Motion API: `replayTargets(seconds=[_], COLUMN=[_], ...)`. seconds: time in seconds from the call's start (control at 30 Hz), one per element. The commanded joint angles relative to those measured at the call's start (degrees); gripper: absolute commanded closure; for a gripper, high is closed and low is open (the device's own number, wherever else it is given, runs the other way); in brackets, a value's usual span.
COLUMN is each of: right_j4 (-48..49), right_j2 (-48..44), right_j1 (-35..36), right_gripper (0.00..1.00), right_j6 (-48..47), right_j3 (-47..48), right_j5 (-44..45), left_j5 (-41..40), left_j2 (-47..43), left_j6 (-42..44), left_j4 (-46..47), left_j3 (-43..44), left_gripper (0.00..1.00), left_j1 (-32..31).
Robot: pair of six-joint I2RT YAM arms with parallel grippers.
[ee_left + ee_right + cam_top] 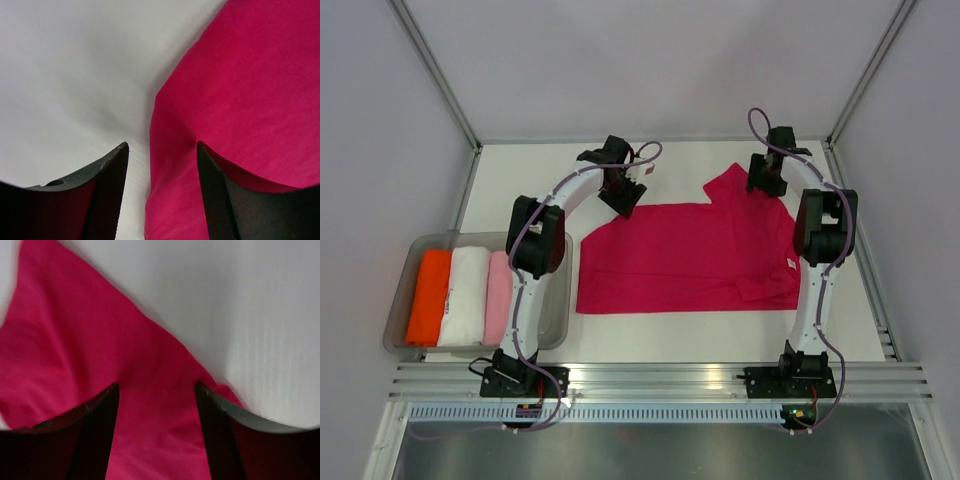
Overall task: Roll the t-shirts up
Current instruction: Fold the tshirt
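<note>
Top external — left hand (162, 146) and right hand (156, 385), both spread wide, over magenta t-shirt (690, 255) — gripping nothing.

walls (650, 60): pale grey | table (535, 170): white | rails (660, 372): aluminium

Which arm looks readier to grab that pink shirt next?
Probably the right. The right tool, open, has the pink t-shirt across its whole gap; the left tool, also open, straddles the shirt's edge, half over bare table.
</note>
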Motion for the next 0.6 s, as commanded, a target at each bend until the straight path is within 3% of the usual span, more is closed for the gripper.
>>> replayTargets(seconds=[0.0,0.17,0.2,0.27,0.3,0.37,0.4,0.5,0.57], right_j4=[-1.49,-1.31,-1.14,-0.87,-0.78,-0.52,-0.52,-0.08,0.71], right_j2=[2.21,3.89,3.63,2.84,2.57,2.31,2.31,2.13,0.47], right_j1=[1.49,2.28,2.28,2.28,2.28,2.28,2.28,2.28,2.28], right_gripper=[0.31,0.32,0.33,0.45,0.58,0.67,0.70,0.96,1.00], right_j6=[-4.38,-4.04,-3.95,-4.03,-4.03,-4.30,-4.39,-4.65,-4.04], right_j3=[3.21,1.99,1.37,1.02,0.93,0.75,0.67,-0.73,-2.23], right_j5=[6.04,10.64,10.91,10.73,10.47,10.64,10.91,11.79,11.79], left_j5=[-0.11,1.20,1.81,3.04,4.44,6.38,7.35,9.72,9.91], left_j2=[1.52,3.63,3.72,3.46,3.20,2.58,1.45,-1.54,-3.04], left_j6=[-2.90,-2.98,-3.24,-3.86,-4.04,-4.04,-4.30,-4.92,-5.01], left_j4=[0.29,0.29,0.29,0.20,0.20,0.20,0.20,0.38,0.82], left_j3=[3.02,1.19,0.83,0.13,-0.57,-1.37,-2.06,-3.03,-3.47], left_gripper=[0.38,0.44,0.50,0.59,0.71,0.85,0.97,0.98,0.98], left_j1=[0.68,1.21,1.21,1.21,1.21,1.12,1.12,1.03,0.94])
